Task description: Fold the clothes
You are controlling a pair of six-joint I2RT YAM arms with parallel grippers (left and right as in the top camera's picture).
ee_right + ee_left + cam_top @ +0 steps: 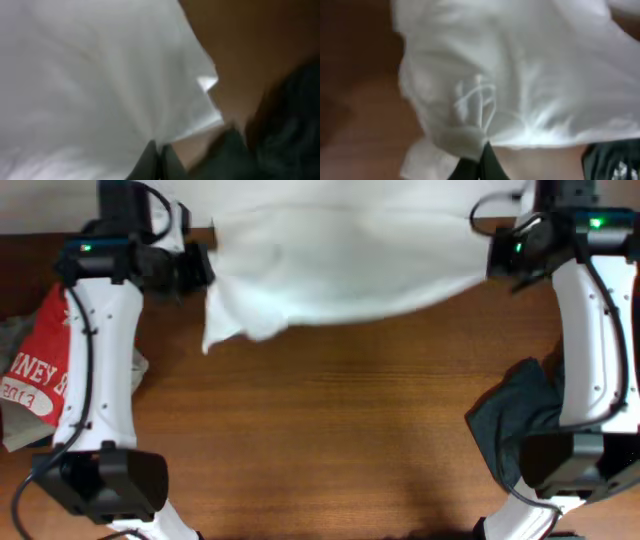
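Observation:
A white garment [340,265] is stretched across the far part of the table between my two grippers, its lower left corner hanging loose. My left gripper [205,265] is shut on the garment's left edge; in the left wrist view the cloth [520,75] bunches at the closed fingers [482,160]. My right gripper [492,255] is shut on the right edge; in the right wrist view the white cloth [90,75] runs into the closed fingers [159,160].
A red garment with white lettering [40,370] and grey cloth lie at the left edge. A dark grey-green garment [515,415] lies at the right, also in the right wrist view [280,130]. The wooden table [330,440] is bare in the middle.

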